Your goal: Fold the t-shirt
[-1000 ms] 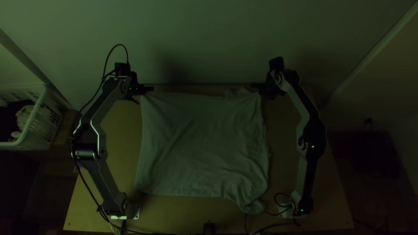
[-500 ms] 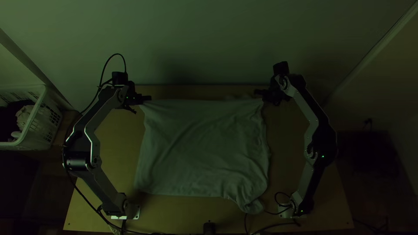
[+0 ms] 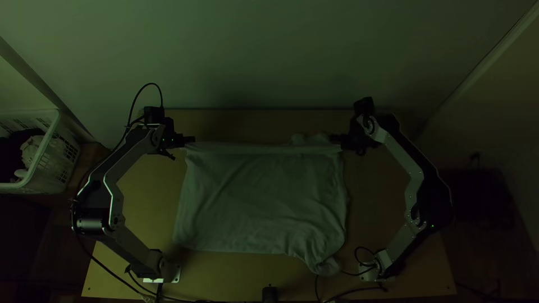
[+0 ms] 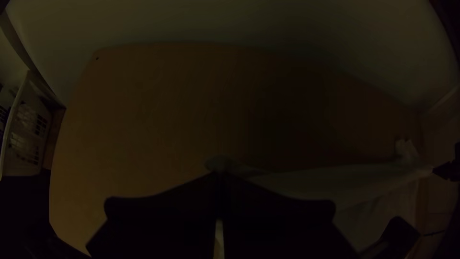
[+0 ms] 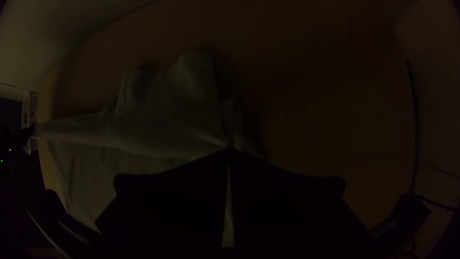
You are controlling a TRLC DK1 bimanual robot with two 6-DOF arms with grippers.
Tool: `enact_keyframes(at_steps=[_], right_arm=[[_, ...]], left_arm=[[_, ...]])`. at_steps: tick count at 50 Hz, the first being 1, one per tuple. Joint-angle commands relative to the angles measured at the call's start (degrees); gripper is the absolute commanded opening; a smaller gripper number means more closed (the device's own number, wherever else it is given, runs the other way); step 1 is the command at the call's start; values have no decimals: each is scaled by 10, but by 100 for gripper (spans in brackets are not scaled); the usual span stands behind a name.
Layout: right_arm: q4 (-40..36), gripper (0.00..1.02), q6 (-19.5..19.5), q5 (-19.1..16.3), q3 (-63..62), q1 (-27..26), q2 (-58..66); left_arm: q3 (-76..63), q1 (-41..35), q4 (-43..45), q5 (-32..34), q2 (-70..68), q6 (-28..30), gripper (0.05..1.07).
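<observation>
Light rectangular wooden table bears a pale, roughly rectangular cloth t-shirt

Your black, flat-fingered left gripper clenches one end of its far side; your matching black right gripper pinches the other. That paired hold keeps the band between them taut, probably so you can fold evenly nearward. Rumpled cloth at the near right could spoil the crease.

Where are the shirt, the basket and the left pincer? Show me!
Shirt [image 3: 261, 202]: top view, near its middle.
Basket [image 3: 54, 161]: top view, on its side wall.
Left pincer [image 4: 220, 175]: left wrist view, where its fingertips meet.
</observation>
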Motion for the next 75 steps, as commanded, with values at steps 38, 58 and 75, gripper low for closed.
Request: enact_keyframes(at_steps=[38,58,75], right_arm=[[68,2,-1,2,-288,47,-177],[135,6,1,12,-337,53,-186],[113,74,53,12,-372,48,-324]], left_arm=[[-220,4,85,6,-99,2,8],[-263,13,127,6,-111,-18,79],[-252,40,111,71,-189,-40,103]])
